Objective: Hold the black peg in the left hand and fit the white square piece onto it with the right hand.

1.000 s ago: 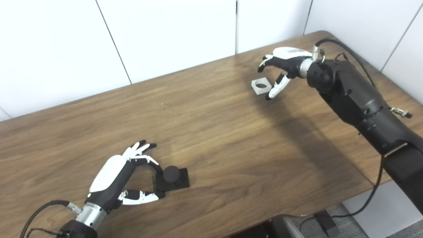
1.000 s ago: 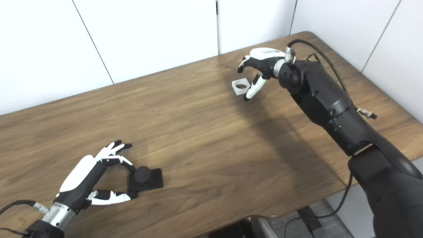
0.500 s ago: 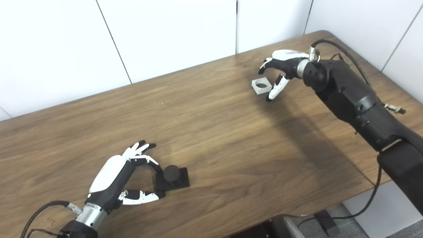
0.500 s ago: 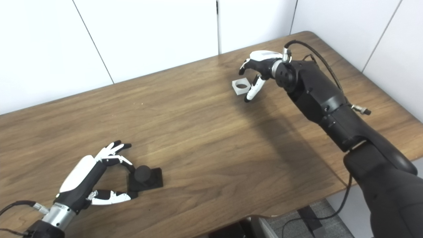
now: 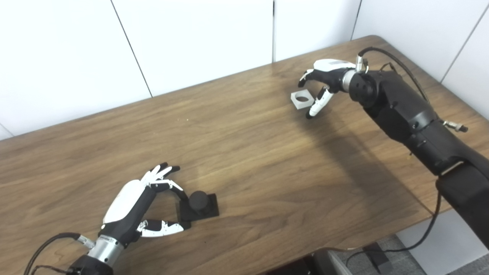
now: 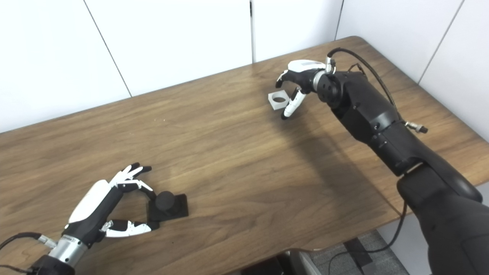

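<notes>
The white piece (image 5: 302,99) looks light, stiff and slick to me, so I'd pinch it across two outer edges, clear of the round hole. It lies flat at the table's (image 5: 244,160) far right, between the spread fingers of my right hand (image 5: 323,78), which hold nothing. The peg (image 5: 198,203) (a short black stub on a square base) sits near the front left, its base held between my left hand's thumb and finger.
</notes>
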